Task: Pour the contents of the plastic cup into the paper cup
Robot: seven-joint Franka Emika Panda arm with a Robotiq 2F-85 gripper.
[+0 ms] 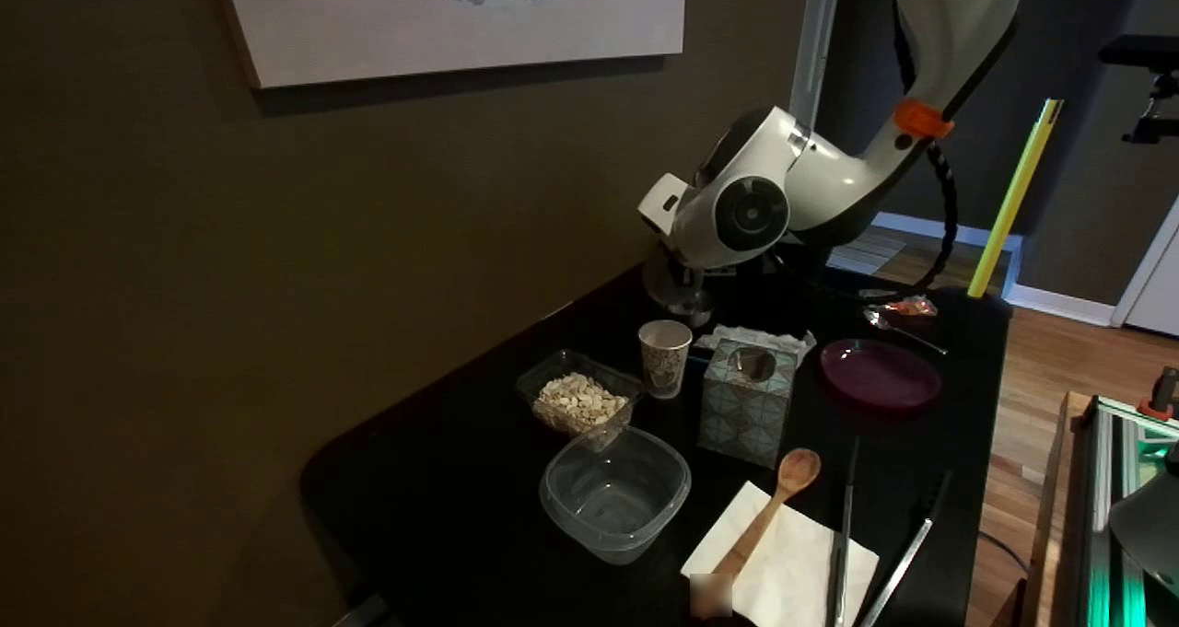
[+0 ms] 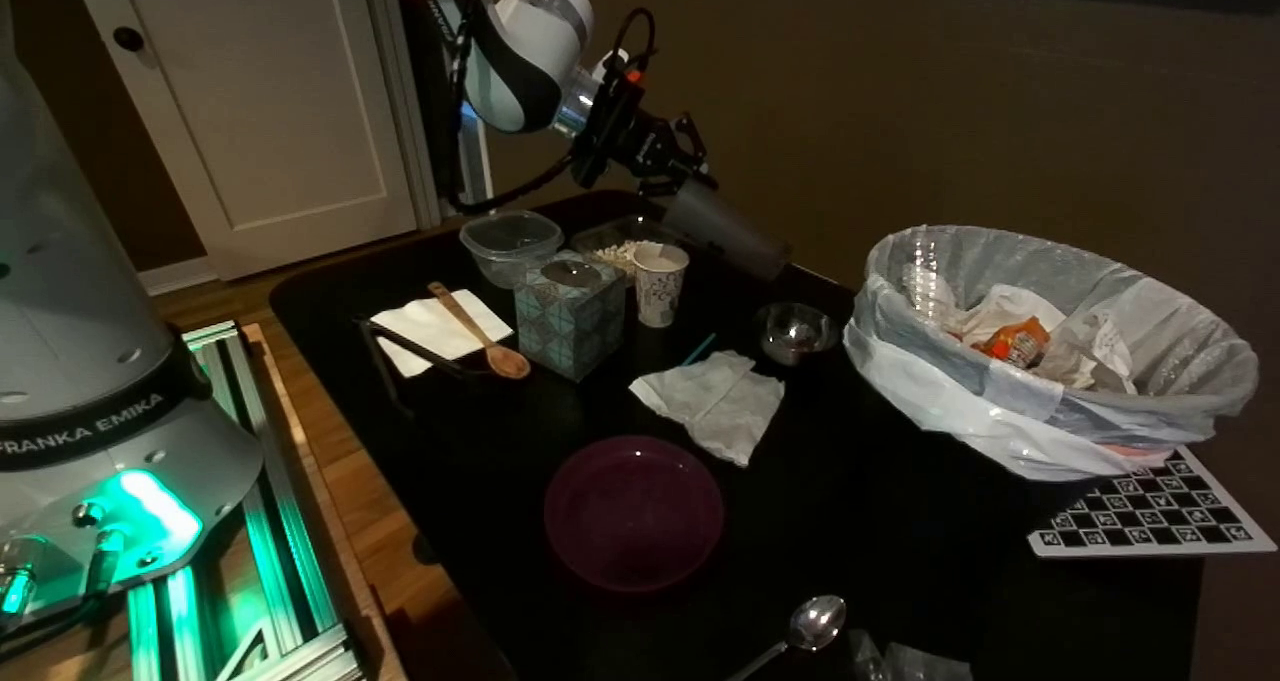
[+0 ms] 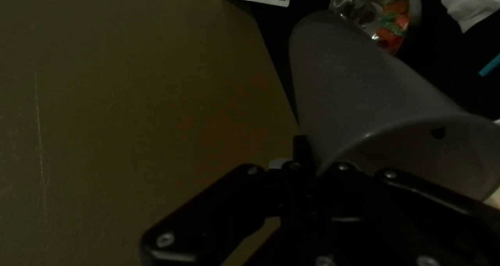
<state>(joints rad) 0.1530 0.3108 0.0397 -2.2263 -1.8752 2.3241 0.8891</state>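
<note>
Gripper [image 3: 312, 162]: one, clamped on the rim of the plastic cup [image 2: 725, 231], which is held off the table [image 1: 433, 489], tilted, its mouth end at the grip. Paper cup [image 2: 660, 296]: one, white, patterned, upright, near the table edge along the brown wall [image 1: 276, 240] and near the held cup. Status: plastic cup gripped and raised; pouring judged unfinished, though contents cannot be made out in either cup. Left, by the same judgement: tip the mouth over the paper cup and empty it.

Table: black. Along the wall edge: small bowl [image 2: 792, 353], clear tub [image 1: 534, 381] of pale flakes [image 1: 578, 400]. Toward the opposite edge: purple plate [image 2: 635, 516], white napkin [image 1: 811, 563] under wooden spoon [image 1: 760, 525]. Between: tissue box [image 1: 748, 415]. Room: dim; picture [image 1: 516, 29], white door [image 2: 270, 101], wood floor [image 1: 1032, 378].
</note>
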